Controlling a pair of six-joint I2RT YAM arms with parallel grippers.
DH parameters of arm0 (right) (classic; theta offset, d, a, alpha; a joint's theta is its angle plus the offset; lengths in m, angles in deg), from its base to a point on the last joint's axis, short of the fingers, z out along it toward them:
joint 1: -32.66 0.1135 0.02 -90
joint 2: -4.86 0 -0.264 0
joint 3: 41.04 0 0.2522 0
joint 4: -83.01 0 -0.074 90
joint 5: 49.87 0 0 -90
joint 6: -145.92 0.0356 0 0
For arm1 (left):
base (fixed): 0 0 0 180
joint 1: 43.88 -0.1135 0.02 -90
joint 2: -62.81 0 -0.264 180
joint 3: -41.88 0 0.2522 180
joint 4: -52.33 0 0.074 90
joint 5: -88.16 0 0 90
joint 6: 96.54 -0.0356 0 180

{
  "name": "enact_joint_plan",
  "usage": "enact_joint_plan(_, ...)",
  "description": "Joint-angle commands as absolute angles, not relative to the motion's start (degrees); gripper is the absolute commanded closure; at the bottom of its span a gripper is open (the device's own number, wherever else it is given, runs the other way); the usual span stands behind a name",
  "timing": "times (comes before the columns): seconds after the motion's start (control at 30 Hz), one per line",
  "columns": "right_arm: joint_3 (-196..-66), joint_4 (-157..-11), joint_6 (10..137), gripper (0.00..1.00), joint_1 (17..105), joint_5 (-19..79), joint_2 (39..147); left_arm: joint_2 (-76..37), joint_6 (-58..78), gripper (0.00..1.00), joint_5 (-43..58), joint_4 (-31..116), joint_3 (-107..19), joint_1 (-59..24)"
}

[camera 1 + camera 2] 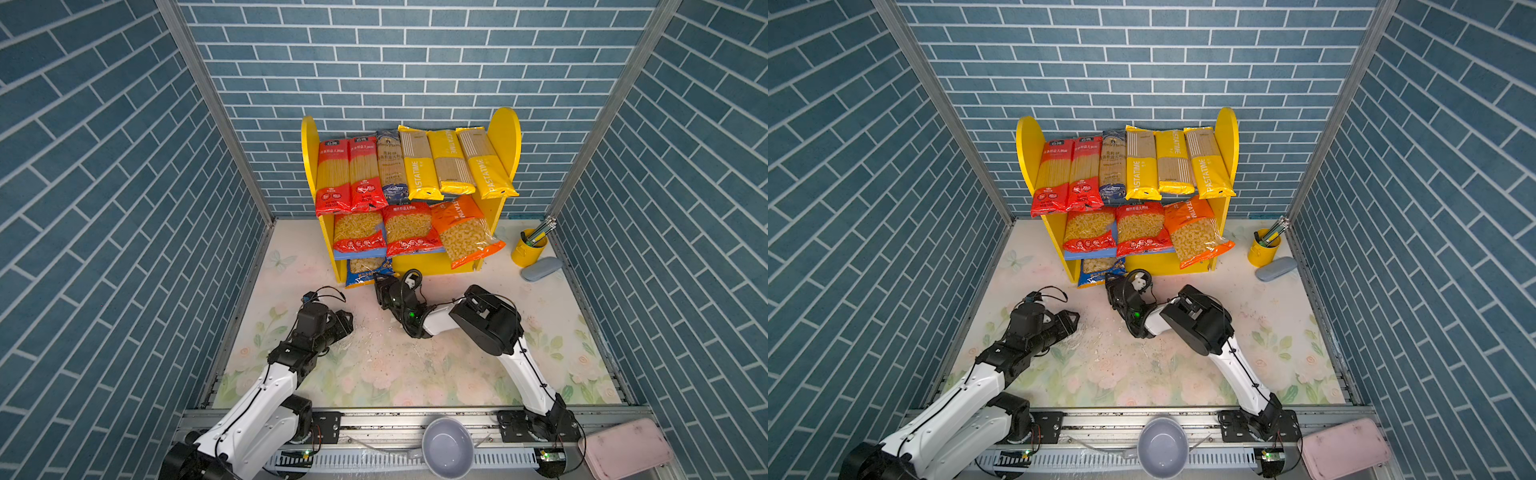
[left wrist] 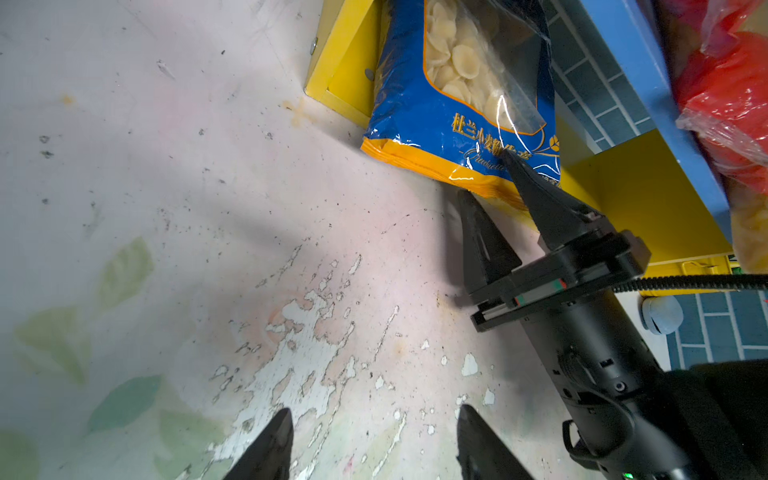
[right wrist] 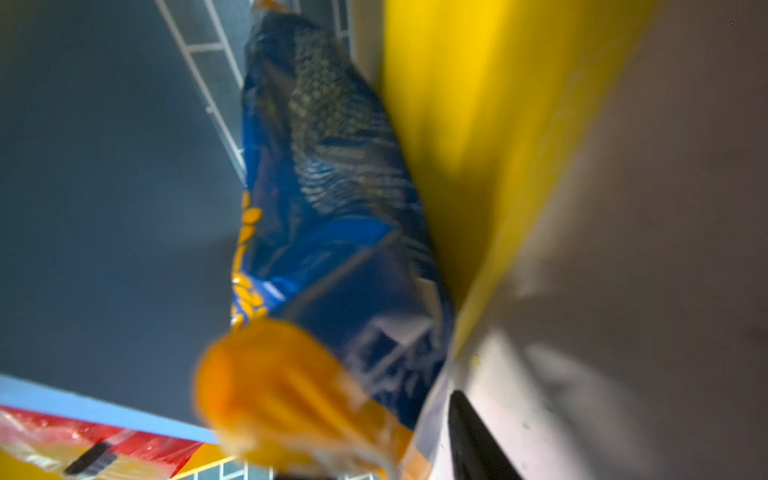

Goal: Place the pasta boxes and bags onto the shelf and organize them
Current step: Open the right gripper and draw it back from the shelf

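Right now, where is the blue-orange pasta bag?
In both top views the blue-orange pasta bag stands at the shelf's bottom left corner, under the blue board, beside the right tool.

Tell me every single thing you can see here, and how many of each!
shelf: one, yellow sides with a blue lower board, against the back wall.
spaghetti packs: six on the top tier; two red, one dark blue, three yellow.
short-pasta bags: three on the lower tier; two red, one orange at the right end.
blue-orange bag: one, in the bottom space at the shelf's left end, sticking out onto the mat.
pen cup: one, yellow, right of the shelf.
case: one, grey-blue, beside the cup.
bowl: one, grey, front edge.
pink tray: one, front right corner.
left gripper: open, empty, over the mat.
right gripper: jaws apart at the blue-orange bag's bottom edge.
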State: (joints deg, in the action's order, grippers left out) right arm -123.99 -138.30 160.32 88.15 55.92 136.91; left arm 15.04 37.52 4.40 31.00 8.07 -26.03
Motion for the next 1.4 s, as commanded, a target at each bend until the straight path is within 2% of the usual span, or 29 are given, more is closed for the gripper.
enact_joint_plan(0.0,-119.0,-141.1,161.6,0.49,88.3,55.6,132.8,15.2,36.3,0.36,3.1,30.2,6.2,-26.4)
enact_joint_plan(0.27,-103.4,-149.1,155.2,0.48,88.4,54.5,123.9,14.5,35.3,0.37,3.3,30.6,5.9,-26.5)
enact_joint_plan(0.53,-85.9,-152.1,142.7,0.54,85.6,47.5,109.7,16.4,34.0,0.37,2.9,29.0,4.9,-26.5)
enact_joint_plan(0.7,-80.2,-140.3,134.1,0.56,77.8,40.6,96.1,15.4,33.7,0.37,5.1,30.1,3.3,-26.3)
enact_joint_plan(0.87,-79.8,-114.5,122.0,0.55,69.9,41.0,76.0,16.3,32.5,0.36,6.4,29.3,1.6,-24.2)
enact_joint_plan(0.93,-80.6,-107.3,119.5,0.55,66.7,40.3,71.5,16.9,32.9,0.36,7.0,30.2,1.2,-22.7)
enact_joint_plan(1.13,-82.3,-103.1,117.5,0.53,58.8,35.5,69.2,15.6,33.3,0.35,6.2,31.2,-0.5,-20.1)
enact_joint_plan(1.37,-89.0,-104.8,115.1,0.52,53.8,30.6,73.6,15.5,33.7,0.36,6.0,31.4,1.1,-19.8)
